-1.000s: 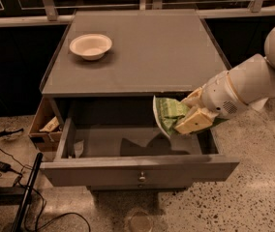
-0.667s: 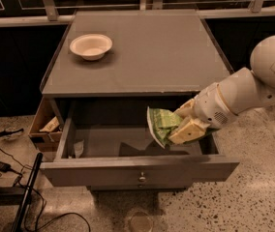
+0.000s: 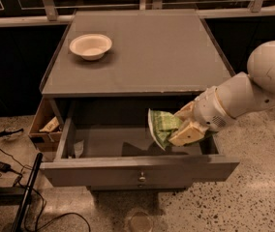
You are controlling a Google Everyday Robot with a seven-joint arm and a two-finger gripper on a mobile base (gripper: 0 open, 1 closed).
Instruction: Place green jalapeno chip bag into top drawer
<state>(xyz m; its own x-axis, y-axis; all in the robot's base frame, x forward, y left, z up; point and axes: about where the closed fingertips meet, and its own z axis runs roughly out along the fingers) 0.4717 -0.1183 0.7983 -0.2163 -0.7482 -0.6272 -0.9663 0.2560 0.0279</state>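
Observation:
The green jalapeno chip bag is a small crinkly green bag with pale edges. My gripper is shut on its right end and holds it upright inside the open top drawer, over the right half, a little above the drawer floor. The drawer is pulled out wide, with a flat grey front and a small round metal knob. My white arm reaches in from the right.
A white round bowl stands on the grey cabinet top at the back left. A brown cardboard box sits left of the cabinet. Cables and a dark stand lie on the floor at the lower left.
My gripper has moved the bag left and lower, deeper into the drawer. The drawer and bowl have not moved.

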